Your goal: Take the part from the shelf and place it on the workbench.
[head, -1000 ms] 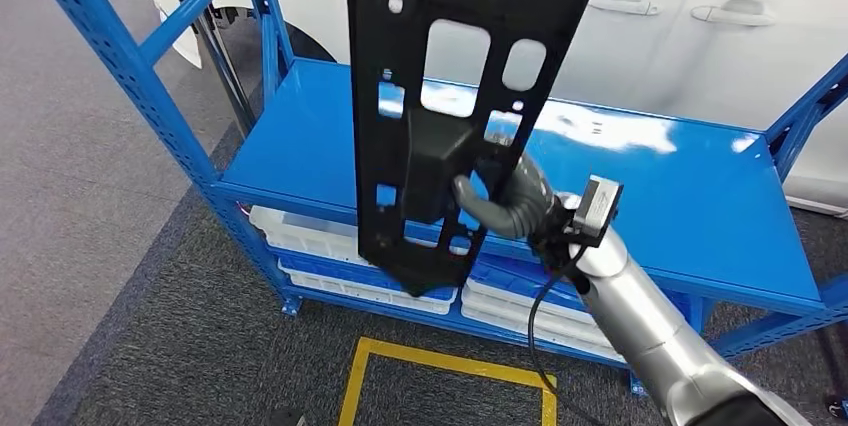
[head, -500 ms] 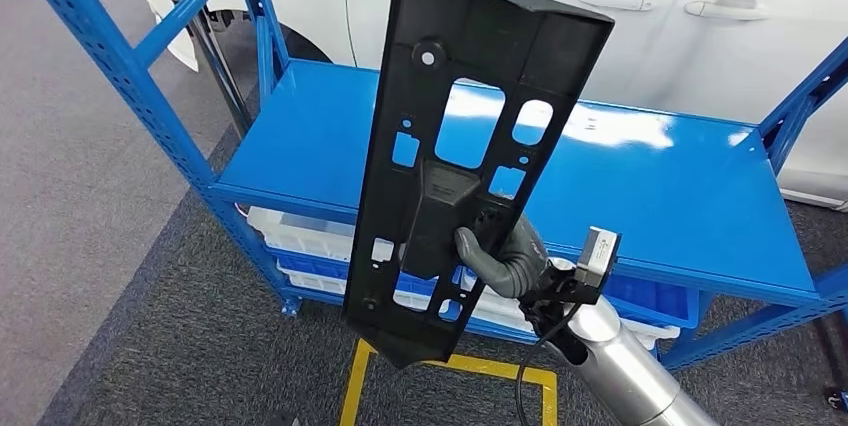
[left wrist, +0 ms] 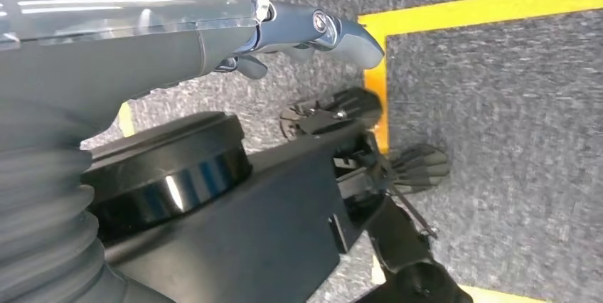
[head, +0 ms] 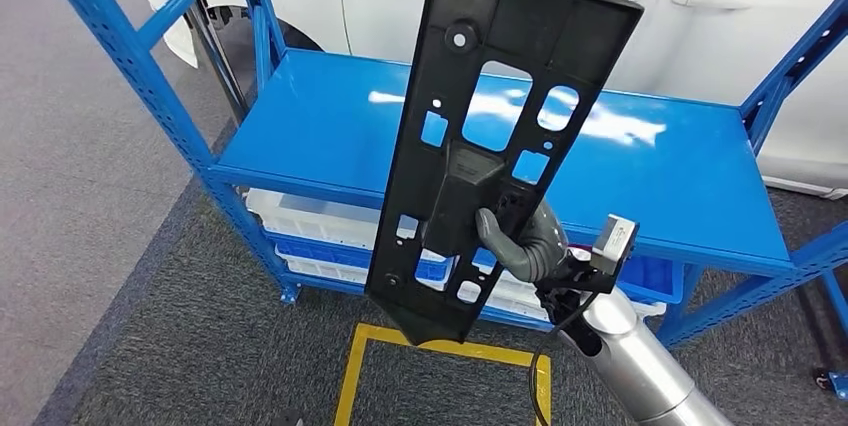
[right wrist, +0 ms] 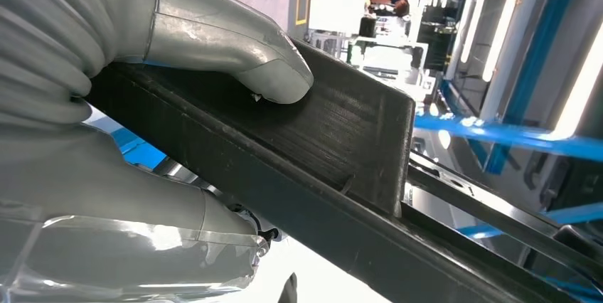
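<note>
The long black part (head: 500, 136) is held upright in the air before the blue shelf (head: 330, 136), the right hand (head: 525, 241) with fingers (right wrist: 235, 47) clamped low on it. Long axis near vertical, narrow end down. Carrying it well means keeping it upright, clear of the posts. The left hand (left wrist: 313, 29) is open, holding nothing.

Blue shelf (head: 330, 136) over white bins (head: 300, 221)

We see the long black perforated plastic panel (head: 490, 136) blocking mid-frame; the glossy blue metal shelf board (head: 320, 136) lies bare at left, hemmed by slanted blue uprights (head: 130, 56).
</note>
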You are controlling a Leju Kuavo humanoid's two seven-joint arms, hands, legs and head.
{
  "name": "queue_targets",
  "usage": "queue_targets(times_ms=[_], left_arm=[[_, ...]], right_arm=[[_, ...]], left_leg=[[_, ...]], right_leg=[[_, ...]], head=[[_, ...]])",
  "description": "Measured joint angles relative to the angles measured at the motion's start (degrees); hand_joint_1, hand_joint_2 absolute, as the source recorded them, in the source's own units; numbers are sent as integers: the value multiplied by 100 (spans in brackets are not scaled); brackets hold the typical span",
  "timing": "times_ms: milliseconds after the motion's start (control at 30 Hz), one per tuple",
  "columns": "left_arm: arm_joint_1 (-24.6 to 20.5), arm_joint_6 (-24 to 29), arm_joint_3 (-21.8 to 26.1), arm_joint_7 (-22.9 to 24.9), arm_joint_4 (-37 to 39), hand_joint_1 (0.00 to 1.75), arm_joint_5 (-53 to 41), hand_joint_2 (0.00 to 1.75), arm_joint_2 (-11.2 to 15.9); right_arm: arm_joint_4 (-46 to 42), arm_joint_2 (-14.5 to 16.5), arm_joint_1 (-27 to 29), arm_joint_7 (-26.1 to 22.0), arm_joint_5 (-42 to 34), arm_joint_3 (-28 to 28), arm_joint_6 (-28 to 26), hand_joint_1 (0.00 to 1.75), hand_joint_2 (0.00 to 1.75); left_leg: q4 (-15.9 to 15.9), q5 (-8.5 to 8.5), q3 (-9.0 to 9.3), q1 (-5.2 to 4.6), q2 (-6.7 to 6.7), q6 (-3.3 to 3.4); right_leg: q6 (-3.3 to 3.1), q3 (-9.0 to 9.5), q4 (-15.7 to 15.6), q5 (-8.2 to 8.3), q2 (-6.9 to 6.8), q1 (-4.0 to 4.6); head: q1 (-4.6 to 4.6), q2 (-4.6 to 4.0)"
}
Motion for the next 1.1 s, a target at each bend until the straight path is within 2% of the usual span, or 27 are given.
queue_targets(times_ms=[67,100,133,167,200,233,267,300,333,367,433,467,500,567,600,633,733,767,800,833,867,900,933,967,1000,1067,1100], left_arm=[[11,-1,0,12,0,0,0,175,-1],[7,-1,0,15,-1,0,-1,175,-1],[0,-2,-1,16,-1,0,-3,175,-2],[-5,-6,-1,16,-1,0,-7,175,-3],[-3,-11,-2,16,-1,0,-12,175,-3],[2,-16,-2,16,-1,0,-16,175,-3],[6,-21,-3,17,-1,0,-20,175,-3],[9,-26,-3,18,-1,0,-23,175,-3],[10,-30,-4,20,-1,0,-24,175,-3],[9,-34,-4,21,-1,0,-24,175,-4],[9,-40,-5,22,-1,0,-24,175,-6],[8,-43,-5,22,-1,0,-24,175,-7],[7,-45,-6,22,-1,0,-24,175,-8],[8,-48,-7,22,-1,0,-24,175,-9],[9,-49,-7,22,-1,0,-24,175,-10],[12,-49,-7,23,-1,0,-23,175,-10],[13,-49,-7,25,-1,0,-16,175,-9],[13,-49,-7,25,-1,0,-13,175,-9],[13,-49,-7,25,-1,0,-9,175,-9],[13,-49,-7,24,-1,0,-7,175,-9],[12,-49,-7,24,-1,0,-7,175,-9],[7,-49,-7,23,-2,0,-7,175,-9],[2,-49,-7,21,-4,0,-7,175,-9],[-1,-49,-7,19,-6,0,-7,175,-9],[-3,-49,-7,16,-7,0,-7,175,-9],[6,-49,-5,15,-8,0,-5,175,-11],[7,-50,-5,15,-8,0,-5,175,-12]], right_arm=[[0,0,19,0,27,-23,-19,175,175],[0,0,27,1,36,-39,-27,175,175],[0,4,31,2,40,-56,-38,175,175],[0,10,36,4,46,-74,-51,175,175],[0,19,44,6,56,-89,-62,175,175],[0,27,59,7,68,-103,-72,175,175],[1,31,79,9,82,-119,-78,175,175],[1,33,99,11,96,-132,-81,175,175],[1,33,114,12,108,-143,-83,175,175],[-2,33,123,13,120,-152,-87,175,175],[-19,33,124,15,143,-164,-97,175,175],[-30,33,124,16,157,-172,-100,175,175],[-39,33,119,18,173,-179,-101,175,175],[-47,33,110,20,200,-189,-101,175,175],[-48,30,105,22,208,-192,-100,175,175],[-50,26,104,25,214,-194,-99,175,175],[-56,20,105,41,223,-199,-83,175,175],[-56,20,108,46,224,-199,-75,175,175],[-56,20,109,50,225,-200,-69,175,175],[-56,20,111,51,225,-201,-67,175,175],[-56,20,111,52,225,-201,-66,175,175],[-57,20,111,52,226,-202,-66,175,175],[-59,19,109,52,226,-206,-66,175,175],[-60,17,106,52,227,-210,-66,175,175],[-61,16,102,52,227,-215,-66,175,175],[-59,15,101,53,228,-222,-66,175,175],[-58,15,105,53,229,-229,-66,175,175]], left_leg=[[-30,115,-40,-6,15,68],[-52,189,-75,0,28,104],[-74,269,-129,11,42,139],[-80,340,-193,17,54,164],[-79,402,-271,17,57,177],[-74,461,-353,15,60,179],[-68,519,-437,14,62,175],[-57,575,-526,14,63,167],[-41,631,-617,16,64,155],[-19,681,-700,18,64,138],[20,767,-818,8,62,88],[26,808,-837,2,63,58],[21,852,-847,-1,63,28],[18,912,-858,7,58,-38],[72,839,-893,14,51,-68],[220,655,-953,20,43,-98],[1215,-182,-1208,45,36,-159],[1526,-293,-1237,49,36,-168],[1694,-262,-1196,50,37,-169],[1667,-122,-1066,50,36,-161],[1436,39,-832,50,34,-142],[1047,110,-510,46,29,-114],[578,83,-169,35,21,-85],[204,18,82,22,15,-60],[-44,-55,227,6,10,-40],[-169,10,210,-6,21,19],[-199,89,170,-3,34,58]], right_leg=[[65,-20,-18,41,7,-23],[92,-57,47,-67,10,-31],[116,-125,224,-281,12,-40],[133,-213,516,-581,13,-56],[150,-301,885,-876,10,-63],[164,-364,1250,-1081,9,-69],[174,-367,1505,-1157,9,-71],[180,-286,1586,-1116,8,-73],[181,-101,1459,-997,7,-75],[177,177,1151,-877,4,-77],[137,759,372,-860,0,-55],[105,927,112,-899,2,-40],[67,994,-17,-936,6,-18],[-16,952,-57,-856,-3,-16],[-63,916,-68,-805,-16,-22],[-108,862,-84,-740,-29,-33],[-178,616,-89,-530,-42,-18],[-180,520,-86,-457,-42,-8],[-176,418,-82,-382,-42,1],[-167,321,-77,-309,-41,8],[-156,227,-70,-238,-38,14],[-139,147,-61,-172,-35,20],[-117,89,-51,-113,-33,27],[-90,54,-53,-51,-34,28],[-59,38,-61,8,-37,22],[9,11,-103,126,-35,-3],[41,-26,-87,95,-25,-12]], head=[[1,0],[1,0],[1,0],[1,0],[1,0],[1,0],[1,0],[1,0],[1,0],[1,0],[-2,0],[-3,0],[-5,0],[-5,-1],[-5,-1],[-5,-1],[-5,0],[-5,0],[-5,0],[-5,0],[-5,0],[-5,0],[-5,0],[-5,0],[-5,0],[-5,-1],[-5,-1]])
